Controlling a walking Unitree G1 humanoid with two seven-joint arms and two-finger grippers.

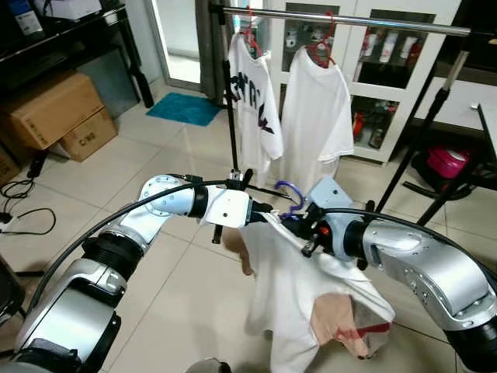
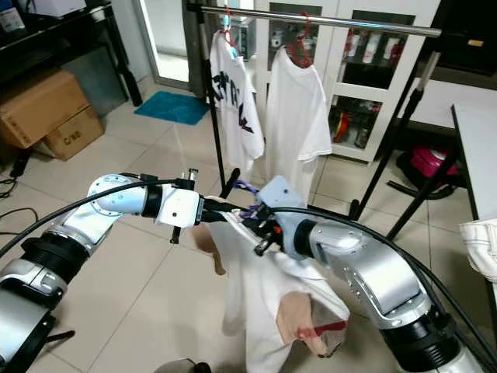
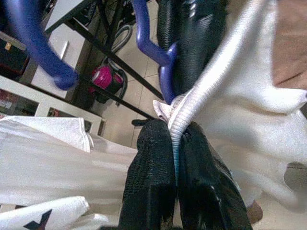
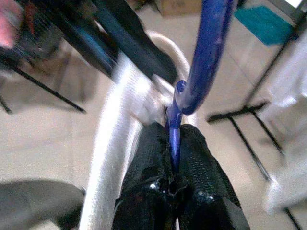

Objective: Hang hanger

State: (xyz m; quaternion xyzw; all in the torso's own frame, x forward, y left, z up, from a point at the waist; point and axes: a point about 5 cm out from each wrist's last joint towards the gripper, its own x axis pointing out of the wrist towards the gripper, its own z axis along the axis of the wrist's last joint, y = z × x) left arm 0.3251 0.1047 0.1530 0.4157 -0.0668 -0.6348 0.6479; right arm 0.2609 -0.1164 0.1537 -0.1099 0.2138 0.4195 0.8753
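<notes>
- Blue hanger [image 1: 290, 191] sits mid-air between the two arms, in front of the garment rack [image 1: 345, 21]; its curved hook rises just above both pincers.
- Right pincer [image 4: 175, 143]: fingers pressed together on the thin blue plastic stem of the hanger, no gap visible on either side of it.
- Left pincer [image 3: 175, 143]: fingers closed on the ribbed collar of the white T-shirt [image 1: 299, 303], right beside the hanger neck; the collar band runs up between the finger pads.
- The two pincers meet almost tip to tip at the hanger; the shirt drapes down from that point toward the tiled floor [image 1: 178, 148].
- White T-shirt: soft knit, limp folds, a tan and red print patch on the lower part.
- Hanger: smooth, glossy, rounded plastic rod, bent into an open hook.
- Rack: straight metal bar on black angled legs; two more white shirts [image 1: 314, 116] hang from it on red hangers [image 1: 320, 50], one with black lettering.
- Cardboard boxes [image 1: 54, 113] stand on the floor to the robot's left, well apart from the rack.
</notes>
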